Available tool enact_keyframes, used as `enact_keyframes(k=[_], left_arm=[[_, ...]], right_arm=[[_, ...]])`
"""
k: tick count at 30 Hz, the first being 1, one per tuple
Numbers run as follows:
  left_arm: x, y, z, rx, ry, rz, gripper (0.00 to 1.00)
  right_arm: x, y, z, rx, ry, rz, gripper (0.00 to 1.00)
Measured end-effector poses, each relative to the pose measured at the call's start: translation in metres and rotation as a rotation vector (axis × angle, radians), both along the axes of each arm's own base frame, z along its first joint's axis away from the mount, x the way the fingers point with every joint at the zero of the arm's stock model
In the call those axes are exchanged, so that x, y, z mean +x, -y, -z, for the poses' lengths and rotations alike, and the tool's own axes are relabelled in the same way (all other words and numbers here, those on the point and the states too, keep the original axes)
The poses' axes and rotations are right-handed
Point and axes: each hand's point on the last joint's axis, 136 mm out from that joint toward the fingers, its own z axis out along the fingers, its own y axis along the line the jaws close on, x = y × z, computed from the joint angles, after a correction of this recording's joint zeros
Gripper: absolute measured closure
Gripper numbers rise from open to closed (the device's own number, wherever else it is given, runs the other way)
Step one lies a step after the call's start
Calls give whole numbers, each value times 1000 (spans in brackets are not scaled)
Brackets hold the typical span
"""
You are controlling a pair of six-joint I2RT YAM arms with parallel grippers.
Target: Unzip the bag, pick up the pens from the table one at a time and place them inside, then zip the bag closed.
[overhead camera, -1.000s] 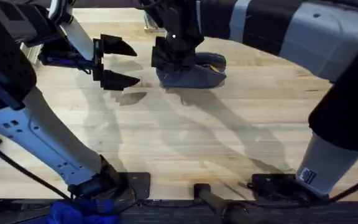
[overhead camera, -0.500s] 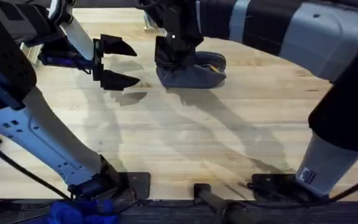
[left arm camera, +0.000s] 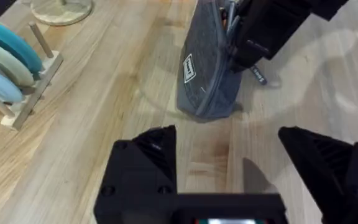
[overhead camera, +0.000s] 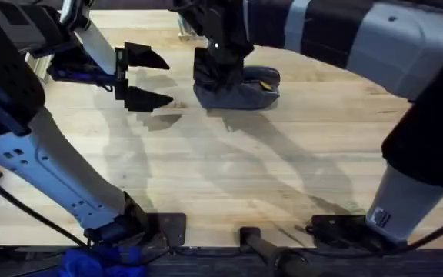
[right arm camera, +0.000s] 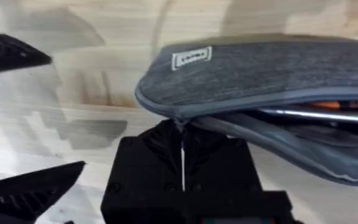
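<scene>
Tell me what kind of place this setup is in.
Probably a robot test bench: two arms bolted to a plank table, with props such as a grey pouch and a wooden rack of coloured discs.

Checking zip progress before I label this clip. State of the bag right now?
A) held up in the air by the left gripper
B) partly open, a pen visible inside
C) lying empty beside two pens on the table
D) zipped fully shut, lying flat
B: in the right wrist view the bag gapes along its zipper and a silver pen lies inside; the right gripper is at the bag's zipper pull, fingers together.
</scene>
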Motion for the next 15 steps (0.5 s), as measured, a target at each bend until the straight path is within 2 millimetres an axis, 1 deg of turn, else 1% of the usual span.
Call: enact_keyframes(k=[2, 6, 11, 15], left_arm=[[0, 0, 0, 0, 0, 0, 8], [0, 0, 0, 0, 0, 0, 7], [0, 0, 0, 0, 0, 0, 7], [-2, 1, -1, -6, -13, 0, 8]], right_arm=[[-3, 3, -1, -11, -13, 0, 970], [-6, 5, -9, -22, -24, -10, 970], [-4, 3, -19, -20, -15, -24, 970], [-5, 4, -19, -28, -17, -37, 970]])
